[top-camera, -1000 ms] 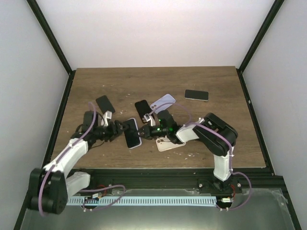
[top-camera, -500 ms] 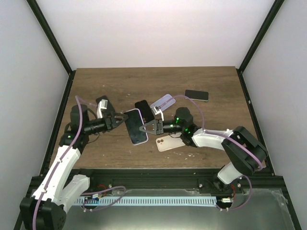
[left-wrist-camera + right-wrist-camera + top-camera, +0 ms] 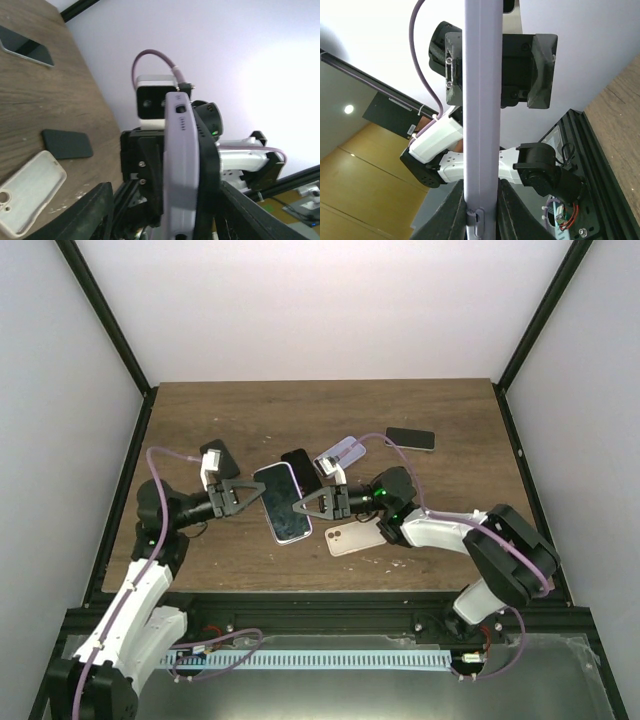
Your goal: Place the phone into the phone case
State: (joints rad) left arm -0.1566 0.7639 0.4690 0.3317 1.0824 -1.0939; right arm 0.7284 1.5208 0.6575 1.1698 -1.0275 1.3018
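phone (image 3: 281,502) sits screen-up in the lavender case (image 3: 180,165). The pair is held in the air over mid-table, resting on nothing. Top view shows a lavender rim all round the glass, but the phone still stands proud of the case along the 9 o'clock edge. Whether the opposite edge has clicked home can't be told.

right gripper (image 3: 303,506) comes in from the phone's 3 o'clock and pinches case and phone across both faces at that long edge. It looks to carry the load alone. left gripper (image 3: 250,494) is at 9 o'clock, jaws spread either side of the opposite edge. Its wrist view shows clear air between one finger and the case; the other side is too close to call.

Judgement: the step in hand is final seating. To do it well:
- right arm acts as the vice: rigid, no wrist roll.
- left closes square on the 9 o'clock edge across lip and glass and squeezes until flush, then does the same at the 12 and 6 o'clock ends.
- short squeezes only; a sideways shove could lever the phone out of the right pinch.
- right doesn't let go until left has a firm hold, or the pair is lowered onto bare table (image 3: 440,410).

Underneath: cream case (image 3: 352,537) at 4 o'clock, black phone (image 3: 300,468) at 1 o'clock. Any set-down should steer off both.
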